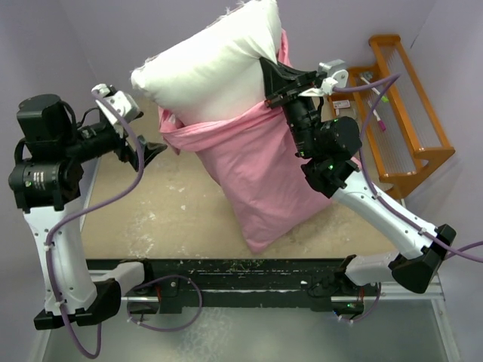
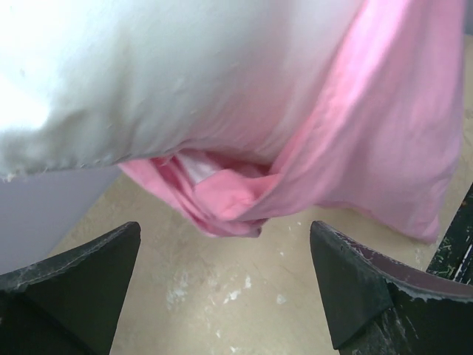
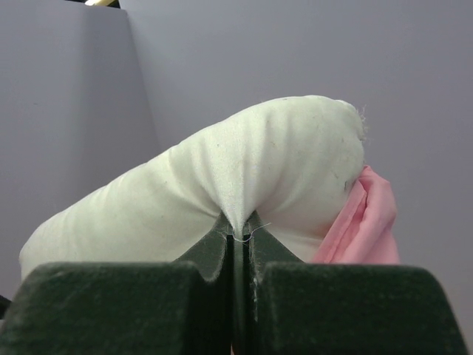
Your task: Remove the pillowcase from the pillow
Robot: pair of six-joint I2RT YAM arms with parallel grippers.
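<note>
The white pillow (image 1: 207, 64) is lifted off the table, its upper half out of the pink pillowcase (image 1: 256, 170), which hangs from it down to the table. My right gripper (image 1: 270, 84) is shut on a pinch of the pillow's fabric (image 3: 240, 214); the pillowcase (image 3: 362, 225) shows at its right. My left gripper (image 1: 155, 151) is open and empty just left of the pillowcase's bunched opening edge (image 2: 222, 203). In the left wrist view the pillow (image 2: 162, 74) hangs above and the edge lies between and beyond my fingertips (image 2: 118, 248).
An orange wooden rack (image 1: 411, 113) stands at the right, with a small pen-like item beside it. The tan table surface (image 1: 173, 219) lies under the cloth. A black rail (image 1: 241, 275) runs along the near edge between the arm bases.
</note>
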